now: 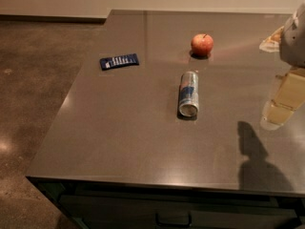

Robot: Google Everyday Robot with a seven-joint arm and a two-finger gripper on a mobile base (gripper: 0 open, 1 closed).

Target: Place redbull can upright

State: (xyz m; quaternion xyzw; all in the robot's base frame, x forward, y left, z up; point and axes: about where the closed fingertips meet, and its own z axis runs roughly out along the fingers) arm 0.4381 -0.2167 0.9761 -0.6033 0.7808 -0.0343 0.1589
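The redbull can (188,93), slim, silver and blue, lies on its side near the middle of the dark table (119,128). Its long axis runs front to back, and one shiny silver end faces the front edge. My gripper (294,37) shows as a pale grey body with two open tan fingers at the right edge of the view, cut off by the frame. It is well to the right of the can and apart from it. Nothing is seen held in it.
A red apple (202,45) sits just behind the can. A flat dark-blue packet with white print (119,61) lies at the back left. The table's left and front edges drop to a concrete floor (33,80).
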